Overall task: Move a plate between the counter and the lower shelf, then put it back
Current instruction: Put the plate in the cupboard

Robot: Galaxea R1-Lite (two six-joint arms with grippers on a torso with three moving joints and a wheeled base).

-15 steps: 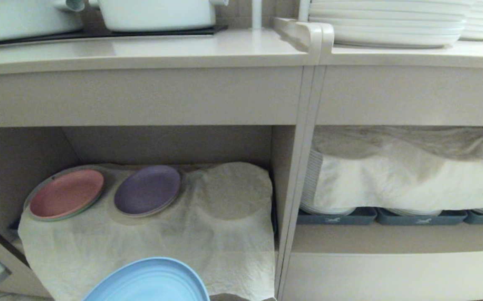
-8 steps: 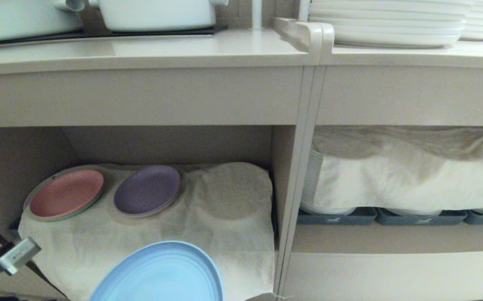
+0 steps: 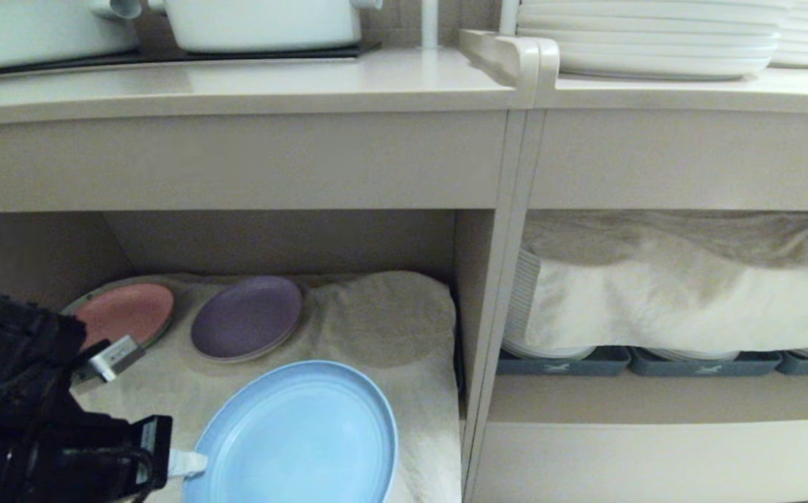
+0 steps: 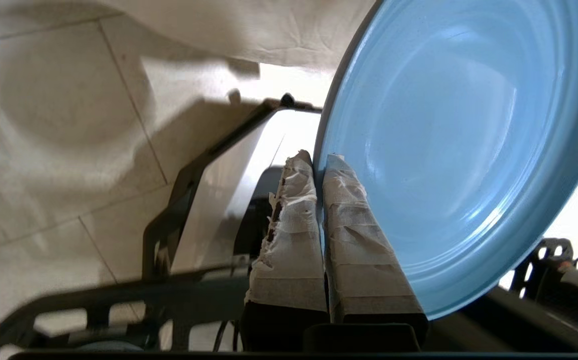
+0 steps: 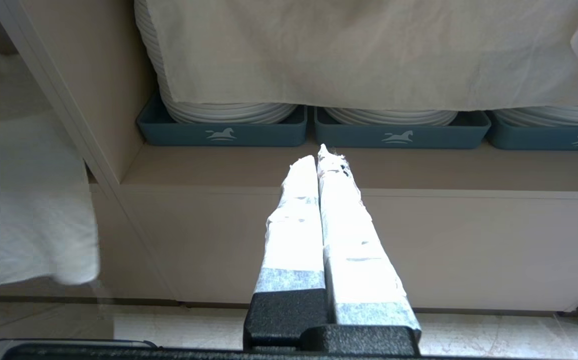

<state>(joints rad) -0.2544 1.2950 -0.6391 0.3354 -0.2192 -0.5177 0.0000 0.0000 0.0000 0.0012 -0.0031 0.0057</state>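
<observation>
The light-blue plate (image 3: 299,433) hangs tilted in front of the lower shelf (image 3: 376,328), over the front of its wrinkled white cloth. My left gripper (image 3: 187,463) comes in from the lower left and is shut on the plate's left rim. In the left wrist view the taped fingers (image 4: 349,220) pinch the rim of the plate (image 4: 459,150), with the left gripper (image 4: 319,157) closed tight on it. The counter (image 3: 236,84) runs above the shelf. My right gripper (image 5: 321,155) is shut and holds nothing, low before the right-hand compartment.
A pink plate (image 3: 131,314) and a purple plate (image 3: 247,318) lie on the cloth at the back of the shelf. White pots (image 3: 264,24) stand on the counter. Stacked white dinner plates (image 3: 655,42) sit at upper right. Dark blue-grey trays (image 3: 565,361) fill the neighbouring compartment past the divider (image 3: 488,314).
The blue plate has moved to the right, toward the shelf opening. My left arm has come into the head view from the lower left, partly covering the pink plate.
</observation>
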